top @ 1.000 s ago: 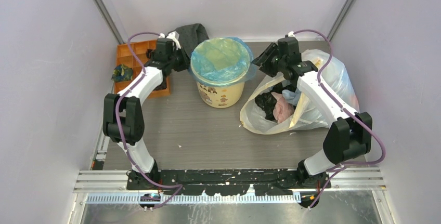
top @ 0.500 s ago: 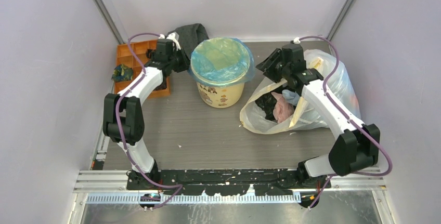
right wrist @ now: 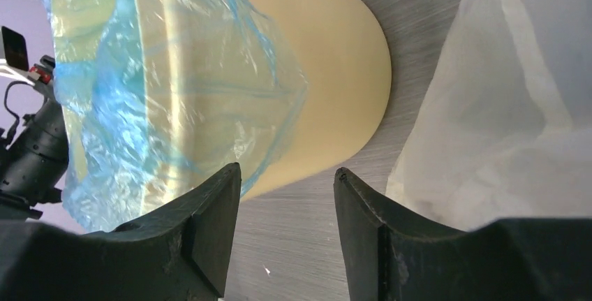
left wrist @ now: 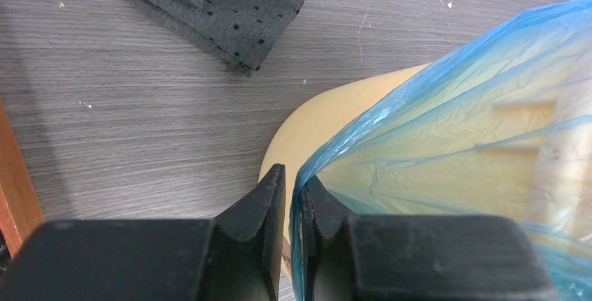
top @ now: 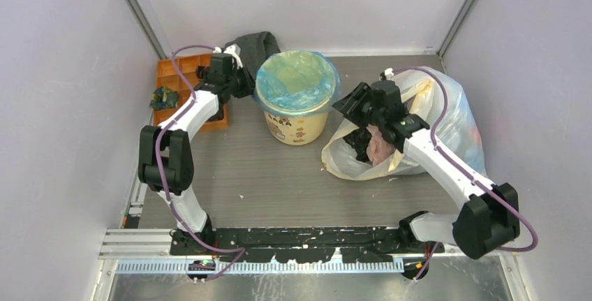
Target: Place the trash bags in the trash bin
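The cream-yellow trash bin [top: 297, 125] stands at the back middle of the table. The light-blue trash bag [top: 297, 77] is draped over its mouth and hangs over the rim. My left gripper [top: 246, 81] is at the bin's left rim, and in the left wrist view it [left wrist: 293, 189] is shut on the bag's edge [left wrist: 475, 126] beside the bin wall [left wrist: 314, 119]. My right gripper [top: 347, 103] is open and empty just right of the bin. In the right wrist view it [right wrist: 287, 172] is over bare table, with the bin [right wrist: 335, 70] and the bag [right wrist: 174, 70] ahead.
A large whitish-clear sack [top: 447, 105] full of rubbish lies right of the bin, under the right arm, and shows in the right wrist view [right wrist: 502, 105]. An orange compartment tray [top: 171, 77] sits at the back left. A grey dotted cloth [top: 255, 46] lies behind the bin.
My right gripper has moved toward the front of the table, along the bin's right side. The left arm has not moved.
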Robot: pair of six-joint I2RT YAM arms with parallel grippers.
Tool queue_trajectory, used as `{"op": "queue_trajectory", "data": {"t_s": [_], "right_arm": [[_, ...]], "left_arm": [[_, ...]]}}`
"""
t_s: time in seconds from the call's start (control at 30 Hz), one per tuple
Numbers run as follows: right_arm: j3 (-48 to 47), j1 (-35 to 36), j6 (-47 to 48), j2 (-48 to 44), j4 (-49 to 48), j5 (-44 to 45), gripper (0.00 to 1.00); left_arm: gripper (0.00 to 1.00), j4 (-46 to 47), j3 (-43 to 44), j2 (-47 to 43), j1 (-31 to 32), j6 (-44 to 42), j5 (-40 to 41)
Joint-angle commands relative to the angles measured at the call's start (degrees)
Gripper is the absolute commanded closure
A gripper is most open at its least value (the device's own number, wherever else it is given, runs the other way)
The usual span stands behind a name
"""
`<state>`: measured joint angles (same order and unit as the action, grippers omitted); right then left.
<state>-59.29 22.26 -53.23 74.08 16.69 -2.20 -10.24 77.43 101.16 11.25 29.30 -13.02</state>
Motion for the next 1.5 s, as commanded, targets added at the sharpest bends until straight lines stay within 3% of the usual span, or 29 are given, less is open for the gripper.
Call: {"op": "queue_trajectory", "data": {"t_s": [0.0,0.2,0.5,0.97,1.47], "right_arm": [[7.0,0.2,-6.0,-5.9,-13.4,1.5,0.43],[16.8,1.3,-16.1,-6.3,-32.4,4.9,0.43],[22.2,2.4,-25.4,-3.0,-49.6,8.3,0.46],[22.0,3.4,-27.7,-3.6,-40.0,11.9,0.59],[22.4,4.4,-34.6,0.2,-47.3,12.1,0.60]], "left_arm": [[0.85,0.1,-0.4,-1.1,0.2,-1.2,0.5],[0.85,0.4,-0.3,-0.7,0.2,-1.0,0.2],[0.85,0.4,-0.3,-0.5,0.2,-1.0,0.0],[0.85,0.4,0.0,-0.2,0.3,-1.0,-0.1],[0.85,0.5,0.0,0.0,0.4,-0.9,-0.1]]}}
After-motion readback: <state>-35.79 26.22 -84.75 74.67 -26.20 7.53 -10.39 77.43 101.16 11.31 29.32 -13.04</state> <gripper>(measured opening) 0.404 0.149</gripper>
